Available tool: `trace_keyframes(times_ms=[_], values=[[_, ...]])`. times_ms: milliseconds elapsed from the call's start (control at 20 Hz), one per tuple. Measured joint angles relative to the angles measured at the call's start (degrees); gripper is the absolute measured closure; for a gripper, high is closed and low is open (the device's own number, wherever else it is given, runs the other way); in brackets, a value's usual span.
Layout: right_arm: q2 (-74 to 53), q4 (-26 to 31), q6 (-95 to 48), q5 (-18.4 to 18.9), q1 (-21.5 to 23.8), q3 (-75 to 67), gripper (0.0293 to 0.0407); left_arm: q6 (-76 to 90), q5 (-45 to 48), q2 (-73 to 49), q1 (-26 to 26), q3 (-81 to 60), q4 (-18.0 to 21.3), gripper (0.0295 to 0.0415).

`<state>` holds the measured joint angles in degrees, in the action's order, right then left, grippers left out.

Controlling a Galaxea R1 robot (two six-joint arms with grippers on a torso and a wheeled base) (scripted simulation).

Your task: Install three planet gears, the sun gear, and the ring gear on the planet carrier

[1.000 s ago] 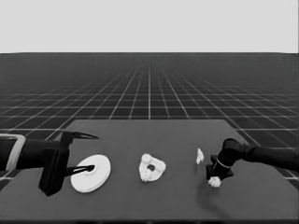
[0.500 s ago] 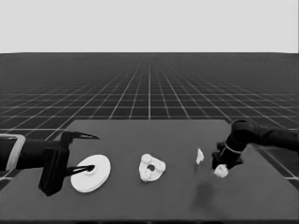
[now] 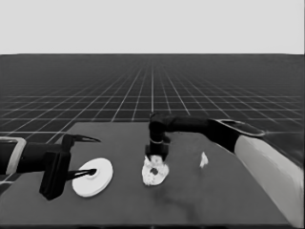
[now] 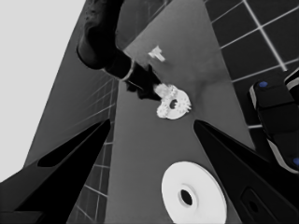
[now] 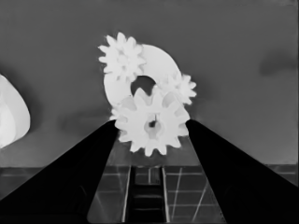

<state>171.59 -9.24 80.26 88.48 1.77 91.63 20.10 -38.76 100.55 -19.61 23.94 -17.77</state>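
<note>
Two arms are showing in your head view. Your right arm is reaching in from the right edge, and the right gripper (image 3: pixel 156 153) is hanging over the smaller round part (image 3: pixel 154 172) at the table's (image 3: pixel 228 200) middle. The larger round part (image 3: pixel 93 177) is lying at the left end, under the fingers of your waiting left gripper (image 3: pixel 86 157). A thin white piece (image 3: pixel 204 160) is lying to the right of the smaller round part, apart from it.

Moving to your left wrist view, the left gripper's two fingers (image 4: pixel 70 154) are standing spread wide with nothing between them. The larger round part (image 4: pixel 193 197) is lying flat on the table, and farther off the right arm is sitting over the smaller round part (image 4: pixel 174 103).

Turning to your right wrist view, the right gripper (image 5: pixel 152 126) is clasping one gear (image 5: pixel 152 125) between its fingers, right over the smaller round part (image 5: pixel 159 63). Three more gears (image 5: pixel 122 57) are sitting on that part's face, beside its hole. Whether the clasped gear is already touching the part is hard to tell from this angle.
</note>
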Motion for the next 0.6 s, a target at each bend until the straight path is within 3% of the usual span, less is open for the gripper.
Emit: trace_keyframes(times_ms=[200, 350, 600], values=[[2.58, 0.13, -1.93, -0.30, -0.04, 4.41, 0.0390, 0.00, 0.00, 0.00, 0.00, 0.00, 0.00, 0.0326], [3.61, -5.22, -4.02, -1.96, -5.71, 7.87, 0.0390, 0.00, 0.00, 0.00, 0.00, 0.00, 0.00, 0.0326], [3.95, -6.42, -4.68, -2.50, -6.96, 9.03, 0.0390, 0.00, 0.00, 0.00, 0.00, 0.00, 0.00, 0.0326]])
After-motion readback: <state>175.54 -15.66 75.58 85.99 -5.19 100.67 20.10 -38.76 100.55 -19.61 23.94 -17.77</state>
